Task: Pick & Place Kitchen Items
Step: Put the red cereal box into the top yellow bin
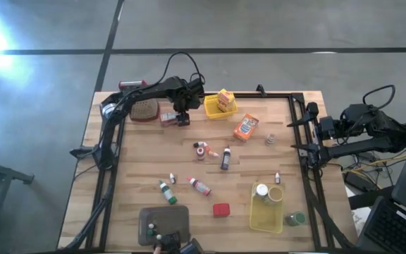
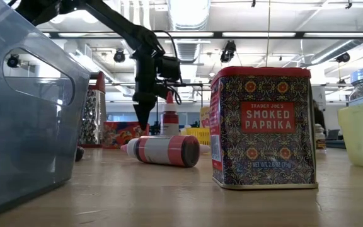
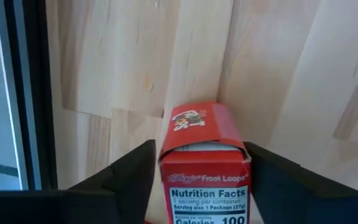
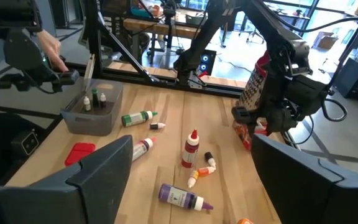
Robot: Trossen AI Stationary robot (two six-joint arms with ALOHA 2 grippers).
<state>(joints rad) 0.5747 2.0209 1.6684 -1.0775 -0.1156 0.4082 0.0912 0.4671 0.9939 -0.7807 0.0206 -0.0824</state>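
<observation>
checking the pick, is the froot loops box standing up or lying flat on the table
Lying flat: the left wrist view looks down on the Froot Loops box, Nutrition Facts panel uppermost, lying on the table between the left gripper's fingers.

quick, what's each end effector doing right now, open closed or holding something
Left end effector: fingers on both sides of a small red cereal box, grip not certain.
Right end effector: open, holding nothing, at the table's right edge.

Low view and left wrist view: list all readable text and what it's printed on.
"TRADER JOE'S", "SMOKED PAPRIKA": dark patterned tin with red lid, low view. Its smaller net-weight line below is too small to read.
"Kellogg's Froot Loops", "Nutrition Facts", "Calories 100": small red cardboard cereal box between the left tool's fingers, left wrist view. The serving-size lines read "1 serving per container", "Serving size 1 Package (27g)".
Pink-banded bottle lying on its side: no legible text.
</observation>
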